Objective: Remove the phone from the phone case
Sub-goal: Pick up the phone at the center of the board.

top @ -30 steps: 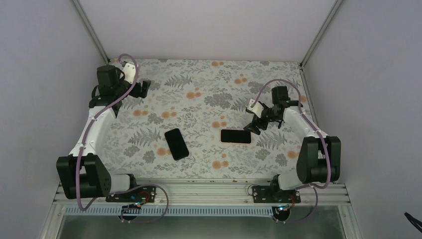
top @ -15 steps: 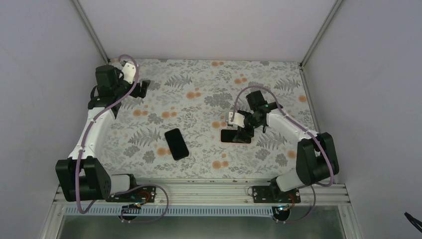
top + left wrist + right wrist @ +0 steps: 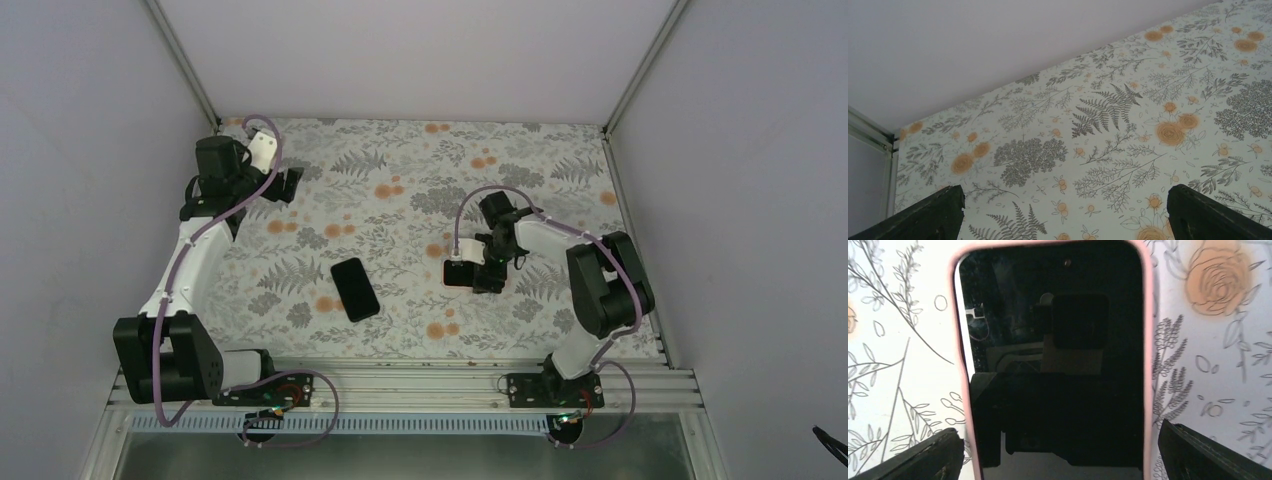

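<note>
right gripper point(image 3: 1064, 454) spread wide over phone point(image 3: 1053, 335)

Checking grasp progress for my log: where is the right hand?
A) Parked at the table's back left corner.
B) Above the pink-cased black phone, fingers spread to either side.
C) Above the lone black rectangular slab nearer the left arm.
B: in the right wrist view, the black phone in its pink case lies flat between the two spread fingers of the right hand.

Glossy glass phone point(image 3: 1053, 365), smooth, perhaps rubbery phone case point(image 3: 1147, 365), matt printed table cover point(image 3: 1218, 365).
</note>
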